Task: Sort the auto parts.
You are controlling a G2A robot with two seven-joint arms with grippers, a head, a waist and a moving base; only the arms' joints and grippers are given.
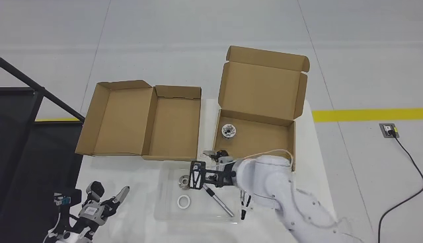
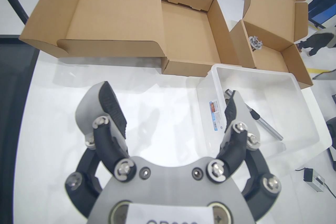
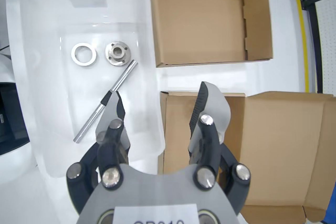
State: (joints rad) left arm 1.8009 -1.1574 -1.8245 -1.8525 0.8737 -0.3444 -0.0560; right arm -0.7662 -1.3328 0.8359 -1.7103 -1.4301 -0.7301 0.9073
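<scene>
Your bin [image 3: 47,104] holds one ring [image 3: 74,54], one flange [image 3: 110,51], one rod [image 3: 104,101]; a box [image 2: 270,62] holds one gear [image 2: 256,42]; left hand [image 2: 168,91], right hand [image 3: 160,89] spread wide.

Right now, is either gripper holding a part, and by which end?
Nothing is held. The left gripper is open above the table; the right gripper is open over the tray edge, the rod lying ungripped inside.

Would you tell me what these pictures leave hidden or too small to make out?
Toothed part: left wrist view, its box wall hides part; top view, too small for detail.
Rod: left wrist view, the left gripper covers its far stretch.
Clear tray: top view, the right arm covers one side.
</scene>
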